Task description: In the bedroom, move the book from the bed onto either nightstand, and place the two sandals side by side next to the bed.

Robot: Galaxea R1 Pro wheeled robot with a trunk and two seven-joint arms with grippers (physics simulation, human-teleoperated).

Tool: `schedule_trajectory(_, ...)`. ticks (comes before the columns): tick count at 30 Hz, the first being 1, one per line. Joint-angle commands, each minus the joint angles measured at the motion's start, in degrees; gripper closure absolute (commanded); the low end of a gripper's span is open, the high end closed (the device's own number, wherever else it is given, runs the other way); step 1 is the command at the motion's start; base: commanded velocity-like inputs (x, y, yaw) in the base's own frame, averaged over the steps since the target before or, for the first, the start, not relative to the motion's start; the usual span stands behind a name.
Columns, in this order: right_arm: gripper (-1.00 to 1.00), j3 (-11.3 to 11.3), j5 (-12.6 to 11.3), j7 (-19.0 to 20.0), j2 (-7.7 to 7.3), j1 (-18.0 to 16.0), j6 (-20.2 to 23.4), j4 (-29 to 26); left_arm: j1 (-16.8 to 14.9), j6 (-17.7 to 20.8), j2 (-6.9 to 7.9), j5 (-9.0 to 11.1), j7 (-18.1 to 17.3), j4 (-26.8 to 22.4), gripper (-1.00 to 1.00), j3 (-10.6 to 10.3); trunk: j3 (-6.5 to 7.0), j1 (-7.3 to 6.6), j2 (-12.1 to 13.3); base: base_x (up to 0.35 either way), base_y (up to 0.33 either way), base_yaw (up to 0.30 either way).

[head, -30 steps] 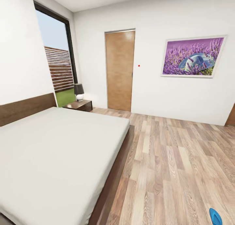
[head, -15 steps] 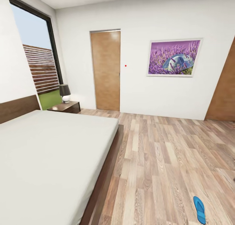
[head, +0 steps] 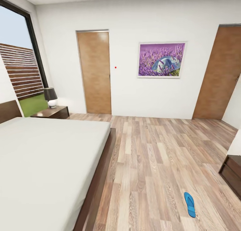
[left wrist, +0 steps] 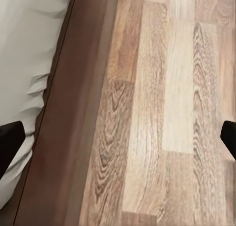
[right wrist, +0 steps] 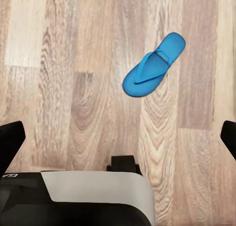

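Observation:
One bright blue sandal point(head: 189, 204) lies flat on the wood-plank floor to the right of the bed point(head: 97, 177), a good way off from its frame. The right wrist view also has the sandal point(right wrist: 152, 66), ahead of my open right gripper point(right wrist: 118, 140), which hangs empty above the floor. My left gripper point(left wrist: 118, 142) is open and empty over the floor beside the bed frame point(left wrist: 64, 117). A nightstand point(head: 50, 112) stands beyond the bare mattress point(head: 40, 157), by the window. The book is out of view.
A small dark-shaded lamp point(head: 51, 97) sits on the nightstand. Two wooden doors point(head: 94, 71) point(head: 219, 73) and a lavender picture point(head: 161, 60) are on the far wall. A dark cabinet point(head: 232, 172) juts in at the right. My base point(right wrist: 93, 196) is just behind the right gripper.
The head camera has turned to the right, so the whole picture has slid left. A second door and a dark cabinet have come into view. The sandal itself has not moved.

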Motion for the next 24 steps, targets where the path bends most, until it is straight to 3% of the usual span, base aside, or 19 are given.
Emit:
schedule_trajectory(1,-1.00,-0.2,0.0,0.0,0.02,0.0,-0.2,0.0,0.0,-0.2,0.00,0.2,0.0,0.0,-1.00,0.0,-0.06,0.00,0.0,0.000,0.000,-0.250)
schedule_trajectory(24,-1.00,-0.2,0.0,0.0,0.02,0.0,-0.2,0.0,0.0,-0.2,0.00,0.2,0.0,0.0,-1.00,0.0,-0.06,0.00,0.0,0.000,0.000,-0.248)
